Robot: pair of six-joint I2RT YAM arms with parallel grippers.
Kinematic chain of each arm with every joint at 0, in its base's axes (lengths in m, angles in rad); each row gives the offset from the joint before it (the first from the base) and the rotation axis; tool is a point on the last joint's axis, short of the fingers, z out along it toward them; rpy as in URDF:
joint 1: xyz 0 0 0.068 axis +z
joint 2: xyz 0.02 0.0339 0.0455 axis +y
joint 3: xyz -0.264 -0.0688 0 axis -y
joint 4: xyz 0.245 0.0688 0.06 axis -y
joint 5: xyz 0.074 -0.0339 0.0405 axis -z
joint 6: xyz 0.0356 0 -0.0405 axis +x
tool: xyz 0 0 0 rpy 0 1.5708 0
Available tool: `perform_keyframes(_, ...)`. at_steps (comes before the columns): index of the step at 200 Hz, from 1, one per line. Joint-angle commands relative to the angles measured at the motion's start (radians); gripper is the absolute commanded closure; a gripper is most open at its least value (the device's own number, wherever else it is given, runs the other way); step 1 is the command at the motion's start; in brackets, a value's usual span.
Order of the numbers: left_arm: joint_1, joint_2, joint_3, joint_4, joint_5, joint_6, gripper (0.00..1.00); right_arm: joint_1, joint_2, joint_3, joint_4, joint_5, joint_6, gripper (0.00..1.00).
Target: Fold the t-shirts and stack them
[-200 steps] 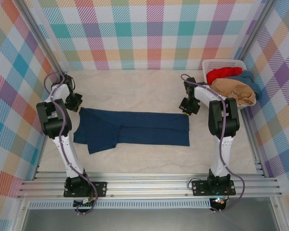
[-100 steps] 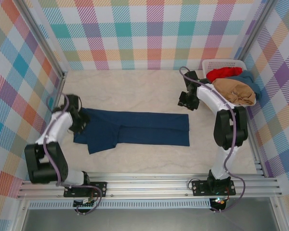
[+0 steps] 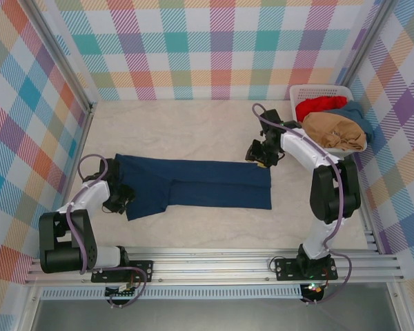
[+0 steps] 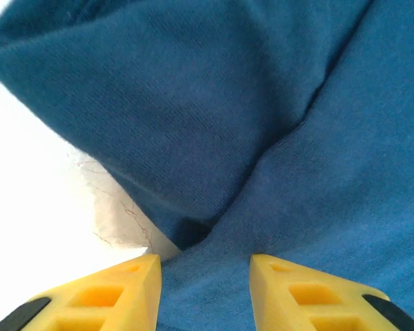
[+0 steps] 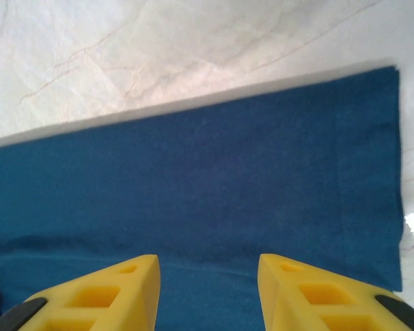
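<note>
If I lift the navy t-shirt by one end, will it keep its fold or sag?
Likely sags: the navy t-shirt lies limp, with soft overlapping folds near the left claw. Probably light, since the cloth looks thin. Pushed, it would probably bunch rather than slide whole.

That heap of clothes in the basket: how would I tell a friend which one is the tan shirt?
Look to the far right corner of the table, where a white slatted basket stands. The tan t-shirt lies crumpled at the near end of its heap: the only sand-coloured piece, with a red t-shirt behind it and a teal t-shirt at its right.
</note>
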Motion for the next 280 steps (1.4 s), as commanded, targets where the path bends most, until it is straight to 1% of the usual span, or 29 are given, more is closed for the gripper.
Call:
perform_keyframes(1,-0.007,-0.028,-0.018,0.018,-0.054,0.086,0.63,0.014,-0.044,-0.027,0.013,-0.044,0.001,0.58)
perform_keyframes(14,-0.007,-0.030,-0.030,0.017,-0.074,0.092,0.65,0.017,-0.046,-0.033,0.017,-0.049,0.006,0.58)
perform_keyframes(28,-0.008,-0.045,-0.058,0.059,-0.067,0.089,0.67,0.020,-0.045,-0.033,0.016,-0.051,0.005,0.58)
perform_keyframes(45,-0.007,-0.058,-0.077,0.096,-0.055,0.095,0.74,0.021,-0.037,-0.022,0.012,-0.052,0.001,0.58)
perform_keyframes(70,-0.007,-0.062,-0.089,0.101,-0.066,0.111,0.76,0.024,-0.027,-0.005,0.008,-0.053,0.000,0.58)
perform_keyframes(93,-0.013,-0.085,-0.092,0.111,-0.056,0.104,0.84,0.025,-0.022,0.001,0.006,-0.053,0.001,0.58)
perform_keyframes(111,-0.018,-0.108,-0.078,0.098,-0.062,0.101,0.92,0.026,-0.019,-0.002,0.008,-0.052,0.003,0.58)
perform_keyframes(132,-0.021,-0.121,-0.049,0.055,-0.075,0.100,0.95,0.027,-0.016,-0.008,0.008,-0.051,0.003,0.58)
perform_keyframes(167,-0.022,-0.156,-0.001,-0.005,-0.109,0.088,0.98,0.028,-0.015,-0.010,0.012,-0.051,0.007,0.58)
perform_keyframes(188,-0.023,-0.142,0.041,-0.013,-0.115,0.092,0.99,0.028,-0.010,-0.007,0.013,-0.054,0.008,0.58)
perform_keyframes(236,-0.023,-0.019,0.138,0.036,-0.127,0.131,0.99,0.028,-0.009,-0.010,0.018,-0.058,0.006,0.58)
perform_keyframes(280,-0.014,0.096,0.230,0.029,-0.197,0.167,1.00,0.028,-0.021,-0.027,0.021,-0.056,0.009,0.58)
